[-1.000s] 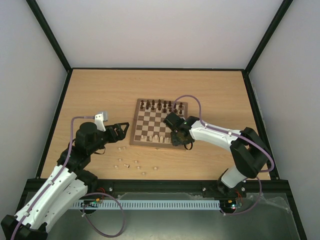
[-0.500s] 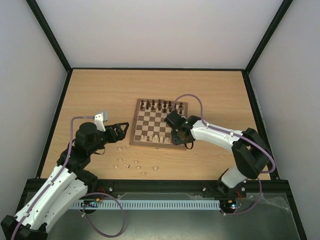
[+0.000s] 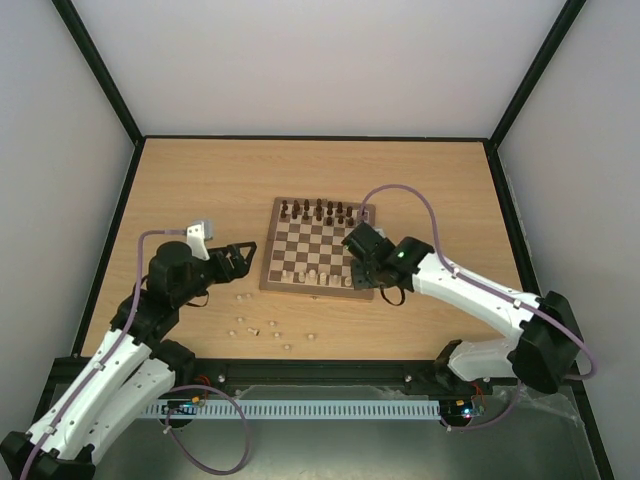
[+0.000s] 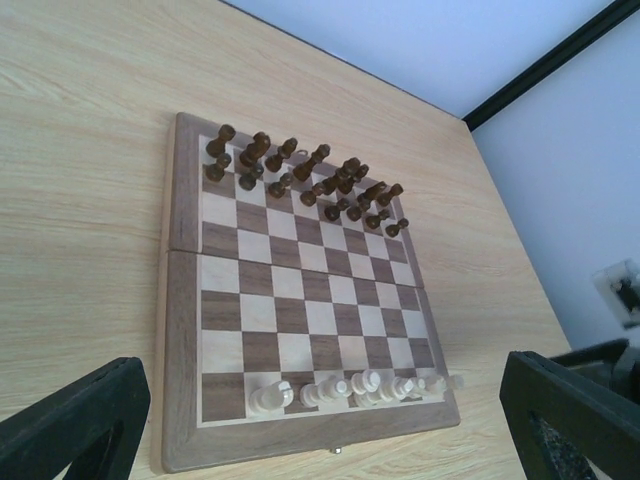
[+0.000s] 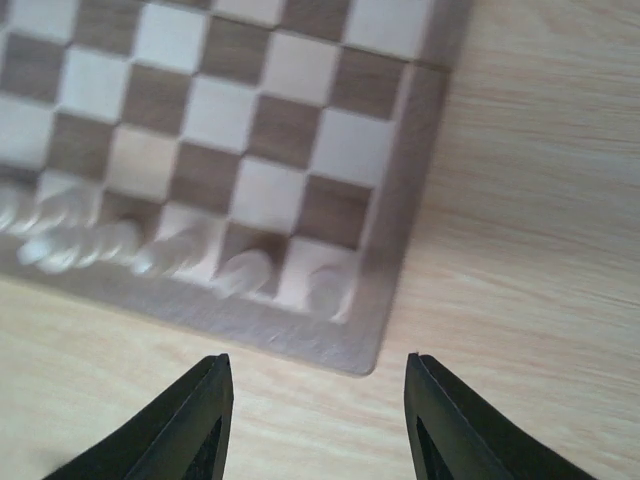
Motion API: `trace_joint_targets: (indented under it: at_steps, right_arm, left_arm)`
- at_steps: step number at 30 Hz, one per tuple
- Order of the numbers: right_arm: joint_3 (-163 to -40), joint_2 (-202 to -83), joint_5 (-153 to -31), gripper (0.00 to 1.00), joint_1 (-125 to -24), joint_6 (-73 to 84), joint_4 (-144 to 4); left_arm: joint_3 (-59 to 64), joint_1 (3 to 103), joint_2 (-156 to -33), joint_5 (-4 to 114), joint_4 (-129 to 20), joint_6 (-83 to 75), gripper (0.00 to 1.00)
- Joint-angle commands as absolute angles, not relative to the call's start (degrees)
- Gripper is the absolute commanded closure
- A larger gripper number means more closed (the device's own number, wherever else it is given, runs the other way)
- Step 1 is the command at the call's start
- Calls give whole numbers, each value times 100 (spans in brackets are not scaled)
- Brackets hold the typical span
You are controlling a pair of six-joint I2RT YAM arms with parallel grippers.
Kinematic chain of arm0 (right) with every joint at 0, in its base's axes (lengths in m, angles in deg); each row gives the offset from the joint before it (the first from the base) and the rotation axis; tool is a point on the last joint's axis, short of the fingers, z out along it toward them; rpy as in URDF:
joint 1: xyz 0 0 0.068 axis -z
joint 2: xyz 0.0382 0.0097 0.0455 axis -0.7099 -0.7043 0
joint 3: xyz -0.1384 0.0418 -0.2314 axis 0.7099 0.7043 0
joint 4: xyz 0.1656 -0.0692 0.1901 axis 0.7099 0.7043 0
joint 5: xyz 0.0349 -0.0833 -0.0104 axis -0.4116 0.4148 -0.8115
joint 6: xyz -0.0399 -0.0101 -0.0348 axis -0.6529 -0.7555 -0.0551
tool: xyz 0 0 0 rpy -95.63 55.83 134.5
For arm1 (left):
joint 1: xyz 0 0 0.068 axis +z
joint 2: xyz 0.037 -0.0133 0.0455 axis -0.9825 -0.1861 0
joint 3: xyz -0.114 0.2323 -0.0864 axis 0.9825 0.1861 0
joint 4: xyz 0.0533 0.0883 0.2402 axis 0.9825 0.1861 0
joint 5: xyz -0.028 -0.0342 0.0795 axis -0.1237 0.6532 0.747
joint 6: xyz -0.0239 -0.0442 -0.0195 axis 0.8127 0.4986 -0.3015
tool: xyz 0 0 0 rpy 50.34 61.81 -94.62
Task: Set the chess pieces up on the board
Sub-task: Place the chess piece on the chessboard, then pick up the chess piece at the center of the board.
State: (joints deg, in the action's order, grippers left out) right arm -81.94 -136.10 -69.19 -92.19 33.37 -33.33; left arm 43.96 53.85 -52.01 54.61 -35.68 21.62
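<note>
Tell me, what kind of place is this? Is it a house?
Probably a robot testing booth, not a house: plain white walls in a black frame box in a pale wooden table, and two white-and-black robot arms are bolted to its near edge.

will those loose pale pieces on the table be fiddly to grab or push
Likely fiddly: the loose pieces look a little smaller than a square of the board, so a grip could slip off. The pale row on it looks turned and round, so a pushed one may roll. Small wood, probably very light.
</note>
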Motion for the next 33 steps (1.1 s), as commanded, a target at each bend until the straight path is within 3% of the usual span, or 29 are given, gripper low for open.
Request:
trace_joint_targets:
  at_steps: [1, 12, 29, 33]
  right_arm:
    - [-8197, -13520, -7209, 51, -10006, 3457, -2958]
    - [-8592, -14777, -7710, 50, -11752, 3511, -3486]
    - [-8898, -15904, -8007, 58, -12039, 3328, -3891]
    - [-8919, -16070, -8012, 65, -12081, 3360, -3901]
  left_arm:
    - [3934, 5430, -5293, 5364, -3430, 2000, 1]
    - [3388, 5458, -4892, 5677, -3012, 2056, 1]
    - [3322, 5458, -4530, 5750, -2620, 2166, 1]
    - [3357, 5458, -4512, 5759, -2629, 2165, 1]
